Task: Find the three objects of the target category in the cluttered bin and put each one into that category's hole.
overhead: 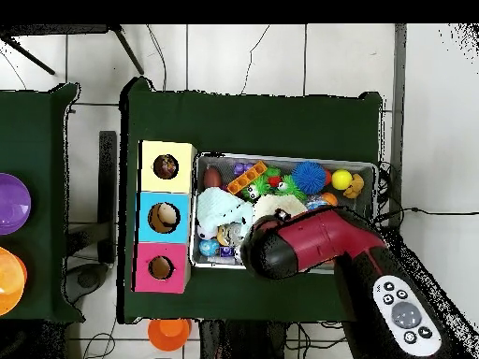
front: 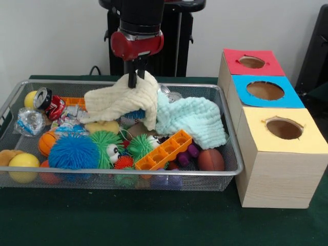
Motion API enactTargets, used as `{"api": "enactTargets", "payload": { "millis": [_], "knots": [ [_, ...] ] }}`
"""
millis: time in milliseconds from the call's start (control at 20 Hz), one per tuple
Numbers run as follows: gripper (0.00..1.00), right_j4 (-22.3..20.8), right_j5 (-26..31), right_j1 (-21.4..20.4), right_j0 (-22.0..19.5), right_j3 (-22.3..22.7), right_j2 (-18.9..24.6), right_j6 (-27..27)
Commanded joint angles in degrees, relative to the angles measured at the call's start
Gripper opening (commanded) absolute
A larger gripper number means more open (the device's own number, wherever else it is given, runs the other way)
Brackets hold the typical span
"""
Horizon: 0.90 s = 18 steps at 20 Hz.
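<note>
Front view, gripper apparently pinching cream cloth, crumpled, waffle-textured

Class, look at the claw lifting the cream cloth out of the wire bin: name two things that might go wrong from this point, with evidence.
1. The cream cloth hangs from the claw by one bunched edge, so it may slip free and drop back into the wire bin.
2. The cloth's hanging end drapes against the mint cloth and the toys below, so it might drag or snag them as it rises.
</note>
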Motion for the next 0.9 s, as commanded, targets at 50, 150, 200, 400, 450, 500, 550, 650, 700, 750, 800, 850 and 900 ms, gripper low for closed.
{"api": "enactTargets", "payload": {
  "millis": [50, 150, 200, 400, 450, 500, 550, 650, 700, 750, 800, 850, 900],
  "knots": [
    [1.00, 2.3, 2.6, 2.3, 0.9, -1.3, -4.3, 6.6],
    [1.00, 2.5, 2.9, 2.4, 0.9, -1.4, -4.3, 6.2],
    [1.00, 2.7, 2.8, 2.5, 0.9, -1.4, -4.3, 6.0],
    [1.00, 2.2, 3.1, 3.0, 1.1, -2.2, -4.8, 3.9],
    [1.00, 1.3, 3.4, 3.5, 1.2, -2.8, -5.1, 2.9],
    [1.00, 1.3, 3.1, 3.6, 0.7, -2.7, -5.1, 2.1],
    [1.00, 1.3, 2.8, 3.9, -0.3, -2.9, -4.7, 0.8],
    [1.00, 1.0, 2.6, 4.1, -2.1, -2.7, -4.3, -1.6],
    [1.00, 0.8, 2.7, 4.3, -2.6, -2.9, -4.3, -2.4],
    [1.00, 0.5, 3.1, 4.5, -3.4, -3.4, -4.0, -3.8],
    [1.00, 0.3, 3.4, 4.6, -3.9, -3.7, -3.8, -4.6],
    [1.00, 0.3, 3.9, 4.7, -5.2, -3.9, -3.3, -6.6],
    [1.00, 0.2, 4.2, 4.8, -6.0, -4.0, -3.0, -7.6]
  ]
}}
